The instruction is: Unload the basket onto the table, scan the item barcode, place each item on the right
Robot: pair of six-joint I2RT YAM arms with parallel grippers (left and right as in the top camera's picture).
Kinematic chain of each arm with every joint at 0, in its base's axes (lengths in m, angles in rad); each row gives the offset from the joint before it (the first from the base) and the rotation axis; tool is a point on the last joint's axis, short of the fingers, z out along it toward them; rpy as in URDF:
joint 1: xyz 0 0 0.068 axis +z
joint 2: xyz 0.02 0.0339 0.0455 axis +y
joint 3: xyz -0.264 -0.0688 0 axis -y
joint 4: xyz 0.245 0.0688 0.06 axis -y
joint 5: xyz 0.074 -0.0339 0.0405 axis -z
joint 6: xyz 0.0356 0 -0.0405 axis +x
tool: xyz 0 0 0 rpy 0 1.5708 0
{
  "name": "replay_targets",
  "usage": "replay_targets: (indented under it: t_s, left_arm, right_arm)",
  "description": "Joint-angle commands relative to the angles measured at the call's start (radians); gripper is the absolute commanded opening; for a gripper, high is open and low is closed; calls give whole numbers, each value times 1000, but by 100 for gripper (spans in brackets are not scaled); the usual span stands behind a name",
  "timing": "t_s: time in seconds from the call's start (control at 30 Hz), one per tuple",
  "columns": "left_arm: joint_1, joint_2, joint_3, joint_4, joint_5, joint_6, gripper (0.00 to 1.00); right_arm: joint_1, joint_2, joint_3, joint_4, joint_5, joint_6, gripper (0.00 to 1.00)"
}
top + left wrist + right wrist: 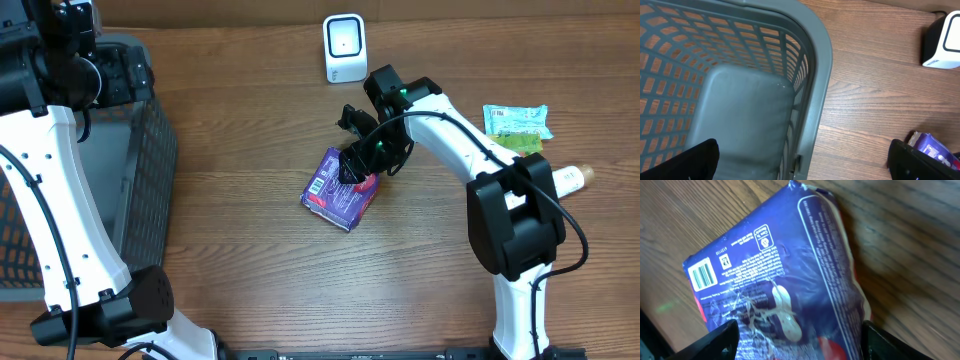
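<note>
Right wrist view: the purple packet [780, 280] runs off the bottom edge; its small print is unreadable. Overhead: the right gripper [362, 166] hides its upper-right end.

My feeds show the table [250, 290], brown wood with the grain running side to side. Lighting looks soft and even to me, so shadows stay pretty faint.

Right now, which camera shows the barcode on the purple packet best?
The right wrist view: the barcode on the purple packet is close and sharp. Overhead shows the packet small, barcode unreadable; left wrist catches only its corner.
</note>
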Motion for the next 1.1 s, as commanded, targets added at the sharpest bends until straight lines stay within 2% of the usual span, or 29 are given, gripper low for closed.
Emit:
replay_targets:
  t_s: [0.0,0.07,0.2,0.3,0.4,0.47,0.57,0.67,0.73,0.77,0.83,0.9,0.97,1.07]
  left_arm:
    - [-8,-6,2,2,8,15,100]
    - [-8,-6,2,2,8,15,99]
    - [-8,-6,2,2,8,15,100]
    - [-8,-6,2,2,8,15,99]
    - [-8,-6,2,2,8,15,100]
    - [-8,-6,2,2,8,15,100]
    - [-8,-6,2,2,8,15,100]
    - [-8,-6,2,2,8,15,100]
    - [-8,-6,2,2,8,15,99]
    - [-8,-6,2,2,8,15,100]
    - [-8,-6,2,2,8,15,100]
    - [-8,-6,2,2,8,15,100]
    - [-8,-6,2,2,8,15,100]
    - [-8,-6,2,2,8,15,99]
  right_arm:
    - [-4,44,2,4,-75,0,75]
    - [-8,63,2,6,-88,0,71]
    - [-17,79,2,9,-99,0,56]
    - [-29,79,2,5,-131,3,53]
    - [-53,79,3,-8,-216,3,47]
    - [-76,79,3,-19,-277,3,37]
    - [-110,79,3,-36,-385,3,29]
    - [-137,79,3,-33,-507,3,28]
    - [-146,79,3,-24,-563,3,33]
    - [-147,79,3,-23,-569,3,39]
    - [-147,79,3,-20,-553,3,62]
    - [-140,79,3,-16,-513,3,78]
    - [-123,79,3,-3,-459,3,85]
    - [-81,79,3,19,-306,3,87]
